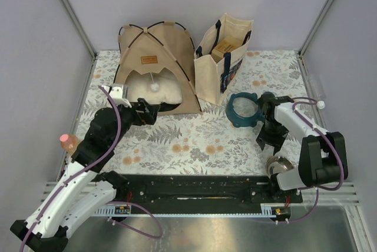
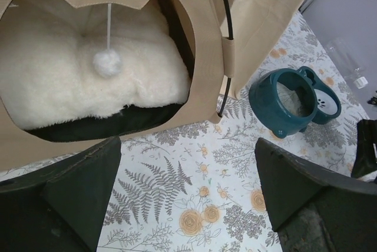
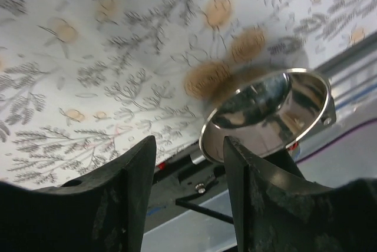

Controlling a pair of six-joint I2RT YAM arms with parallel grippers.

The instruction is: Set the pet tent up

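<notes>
The pet tent [image 1: 156, 63] stands upright at the back left of the table, tan canvas with black poles crossing on top and a brown label patch. Its white pom-pom [image 1: 154, 86] hangs in the arched doorway over a fluffy white pillow [image 1: 144, 90] inside. In the left wrist view the tent [image 2: 206, 57], pom-pom [image 2: 107, 62] and pillow [image 2: 59, 81] fill the upper left. My left gripper [image 1: 152, 112] is open and empty just in front of the doorway, and shows in its own view [image 2: 187, 146]. My right gripper [image 1: 271, 143] is open and empty [image 3: 188, 143], beside a steel bowl [image 3: 265, 113].
A cream tote bag [image 1: 224, 55] with navy handles stands right of the tent. A teal bowl stand [image 1: 242, 109] lies by the right arm and shows in the left wrist view [image 2: 291, 102]. The steel bowl [image 1: 278, 163] sits at the front right. A pink-capped bottle [image 1: 66, 140] stands at the left edge.
</notes>
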